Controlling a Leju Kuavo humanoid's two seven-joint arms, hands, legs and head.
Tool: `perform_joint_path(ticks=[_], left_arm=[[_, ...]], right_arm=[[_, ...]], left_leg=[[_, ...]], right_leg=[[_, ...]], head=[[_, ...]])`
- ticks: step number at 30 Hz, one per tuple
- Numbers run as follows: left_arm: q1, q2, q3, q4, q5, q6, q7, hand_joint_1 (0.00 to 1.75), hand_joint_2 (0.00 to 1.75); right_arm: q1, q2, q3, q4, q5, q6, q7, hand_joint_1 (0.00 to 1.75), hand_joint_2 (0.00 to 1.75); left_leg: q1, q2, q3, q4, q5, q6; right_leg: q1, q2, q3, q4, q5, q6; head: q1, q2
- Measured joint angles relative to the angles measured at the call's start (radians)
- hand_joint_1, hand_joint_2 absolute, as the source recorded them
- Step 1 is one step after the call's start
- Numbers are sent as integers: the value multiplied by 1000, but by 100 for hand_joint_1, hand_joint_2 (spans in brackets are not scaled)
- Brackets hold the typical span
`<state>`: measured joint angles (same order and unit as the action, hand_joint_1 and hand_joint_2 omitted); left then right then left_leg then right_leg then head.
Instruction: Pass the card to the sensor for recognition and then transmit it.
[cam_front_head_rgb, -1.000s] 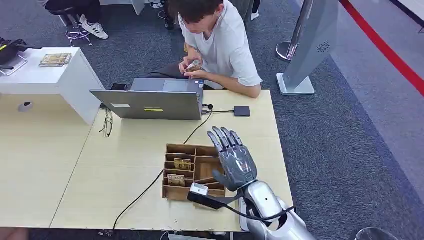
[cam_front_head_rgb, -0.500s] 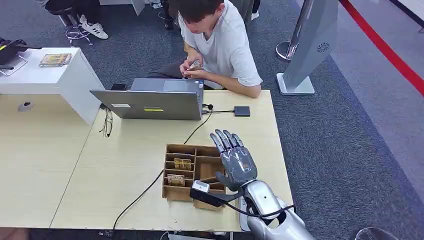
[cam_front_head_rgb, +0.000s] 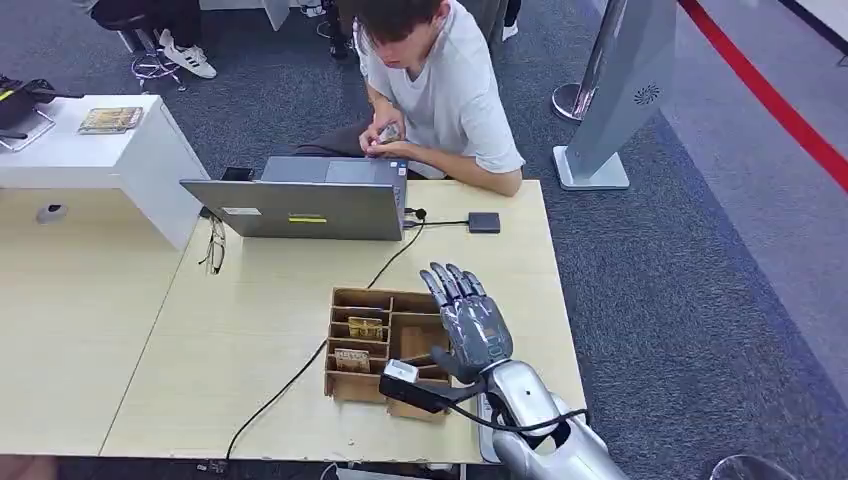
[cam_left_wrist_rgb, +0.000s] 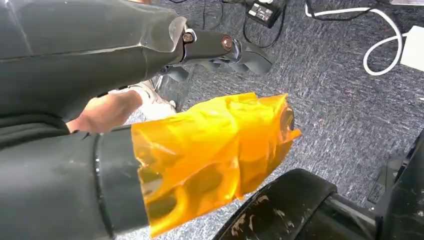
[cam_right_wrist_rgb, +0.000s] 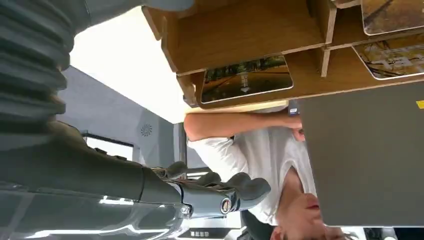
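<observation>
Just above card box (cam_front_head_rgb: 362, 300), empty right hand (cam_front_head_rgb: 470, 325)

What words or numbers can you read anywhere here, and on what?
Nothing reads clearly.
Card in the wooden tray: white marks, too blurred to read.
Laptop: a yellow sticker and a white label, too small to read.
Grey stand on the carpet: a round dotted mark, no letters.

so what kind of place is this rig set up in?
Probably an office or lobby-style demo area: grey carpet, a light wooden table with an open laptop and a person seated behind it, plus a grey freestanding kiosk. A wooden card organizer sits by the right robot hand.
</observation>
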<state>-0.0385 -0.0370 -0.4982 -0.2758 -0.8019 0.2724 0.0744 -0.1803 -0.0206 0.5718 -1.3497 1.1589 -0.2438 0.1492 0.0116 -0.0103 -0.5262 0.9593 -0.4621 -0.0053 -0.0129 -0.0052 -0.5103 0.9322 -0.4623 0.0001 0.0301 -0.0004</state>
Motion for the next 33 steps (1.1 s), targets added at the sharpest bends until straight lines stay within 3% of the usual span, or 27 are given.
perform_joint_path(ticks=[4,5,7,8,19,21,22,27,33], left_arm=[[0,0,0,0,0,0,0,0,0],[0,0,0,0,0,0,0,0,0],[0,0,-1,0,0,0,0,0,0],[0,0,-2,0,0,0,0,0,0],[0,0,-7,0,0,0,0,0,0],[0,0,-7,0,0,0,0,0,0],[0,0,-8,0,0,0,0,0,0],[0,0,-8,0,0,0,0,0,0],[0,0,-8,0,0,0,0,0,0]], right_arm=[[0,0,0,1,-6,0,-1,23,175],[0,1,0,2,-6,0,-2,47,175],[0,1,0,3,-7,0,-2,65,175],[0,1,0,3,-7,1,-2,98,175],[-1,1,-1,5,-8,3,-3,94,175],[-3,1,0,5,-8,3,-3,126,175],[-3,1,-1,5,-8,3,-3,131,175],[-6,4,-2,5,-11,3,-6,105,175],[-5,7,-3,7,-21,3,-9,103,175]], left_leg=[[0,0,0,0,0,0],[0,0,0,0,0,0],[0,0,0,0,0,0],[0,0,0,0,0,0],[0,0,0,0,0,0],[0,0,0,0,0,0],[0,0,0,0,0,0],[0,0,0,0,0,0],[0,0,0,0,0,0]], right_leg=[[0,0,0,0,0,0],[0,0,0,0,0,0],[0,0,0,0,0,0],[0,0,0,0,0,0],[0,0,0,0,0,0],[0,0,0,0,0,0],[0,0,0,0,0,0],[0,0,0,0,0,0],[0,0,0,0,0,0]], head=[[0,0],[0,0],[0,0],[0,0],[0,0],[0,0],[0,0],[0,0],[0,0]])
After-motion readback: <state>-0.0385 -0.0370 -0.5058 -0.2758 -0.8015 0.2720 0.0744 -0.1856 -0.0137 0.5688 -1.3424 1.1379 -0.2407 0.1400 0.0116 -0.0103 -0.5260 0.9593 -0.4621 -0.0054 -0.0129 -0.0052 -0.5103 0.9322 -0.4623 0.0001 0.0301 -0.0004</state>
